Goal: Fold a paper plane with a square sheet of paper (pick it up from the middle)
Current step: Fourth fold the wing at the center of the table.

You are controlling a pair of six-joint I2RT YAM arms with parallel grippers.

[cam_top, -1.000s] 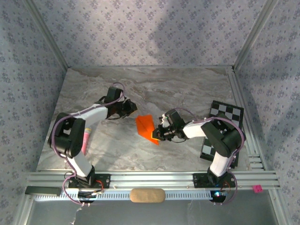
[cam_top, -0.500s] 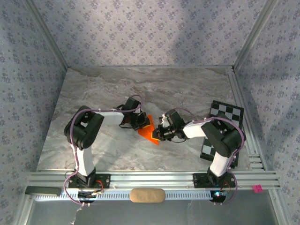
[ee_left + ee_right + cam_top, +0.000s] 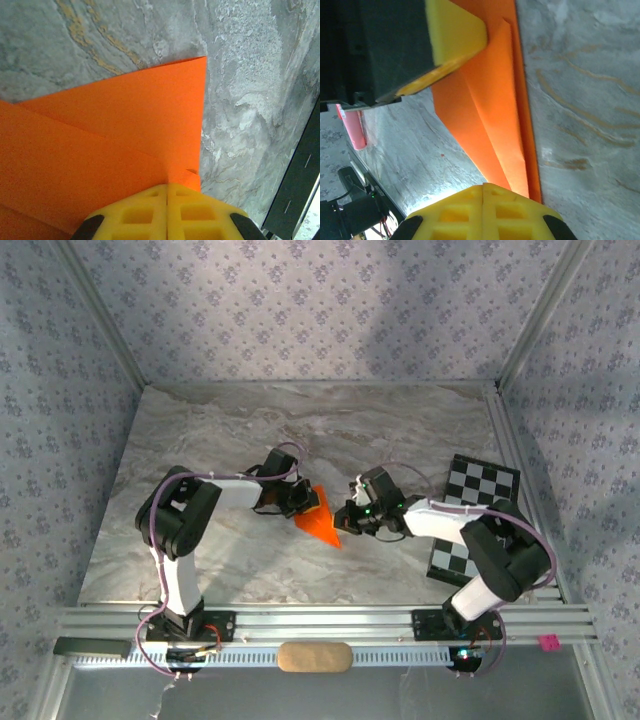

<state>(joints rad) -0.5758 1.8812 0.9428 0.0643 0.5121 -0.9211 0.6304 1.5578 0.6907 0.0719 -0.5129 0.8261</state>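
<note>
The square sheet of paper [image 3: 319, 524], bright orange, lies flat on the marble table, folded into a pointed paper plane shape with its tip toward the near edge. In the left wrist view its layered folds [image 3: 115, 130] run under my left gripper [image 3: 166, 186], which is shut with its tips on the paper. From above, the left gripper [image 3: 304, 502] sits on the paper's upper left edge. My right gripper [image 3: 350, 520] is shut too, its tips [image 3: 483, 186] just above the narrow end of the folded paper [image 3: 495, 115]. The left gripper's yellow fingers [image 3: 457, 35] press the far end.
A black-and-white checkerboard card [image 3: 478, 502] lies at the right, under the right arm's elbow. A small pink stick [image 3: 354, 129] lies on the table to the left of the paper. An aluminium rail [image 3: 320, 621] borders the near edge, and patterned walls close the other sides.
The left arm swung in from the back left, and its gripper closed and came down on the paper's upper left edge. The right gripper lifted off the paper, shifting slightly.
</note>
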